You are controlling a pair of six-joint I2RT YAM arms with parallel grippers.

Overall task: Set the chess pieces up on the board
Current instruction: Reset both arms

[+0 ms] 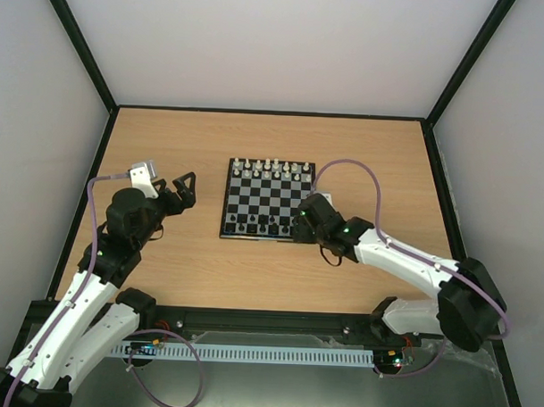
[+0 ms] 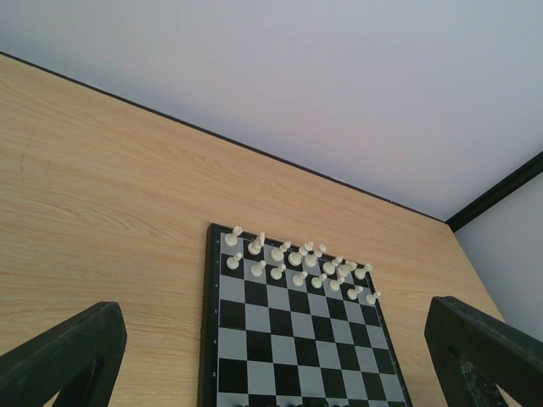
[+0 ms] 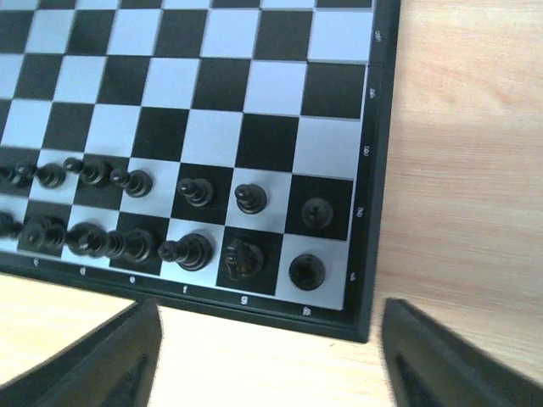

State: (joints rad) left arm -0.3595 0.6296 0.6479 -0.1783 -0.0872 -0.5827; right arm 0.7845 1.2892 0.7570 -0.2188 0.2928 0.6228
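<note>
While the right gripper [image 1: 304,221] hangs open at the board [image 1: 268,200] corner, black chess pieces [image 1: 253,224] sit on the near ranks

Right wrist view: fingers [image 3: 458,365] well apart, one at each bottom corner of the frame. Between them is only the table [image 3: 458,170] and the board's near-right corner. No piece is held. From above, the gripper sits over that same corner, just off the near edge.

Black chess pieces stand on the two ranks nearest the arms. The corner end is sharp:
- rook [image 3: 306,271] on the corner square
- knight [image 3: 242,259] on the next square
- pawn [image 3: 316,212] on the square directly in front of the rook
- more pawns run leftward along that rank, one per square

All are upright at that end. Further left the rows go blurry and crowded, so I can't tell whether each piece is upright or centred on its square.

White pieces [image 1: 269,169] line the two far ranks.

Left gripper [image 1: 185,190] hangs over the table left of the board, well apart from it, with jaws wide apart and holding nothing. Its wrist camera looks along the board toward the white pieces — both fingers frame the view at the bottom corners, touching neither board nor piece.
</note>
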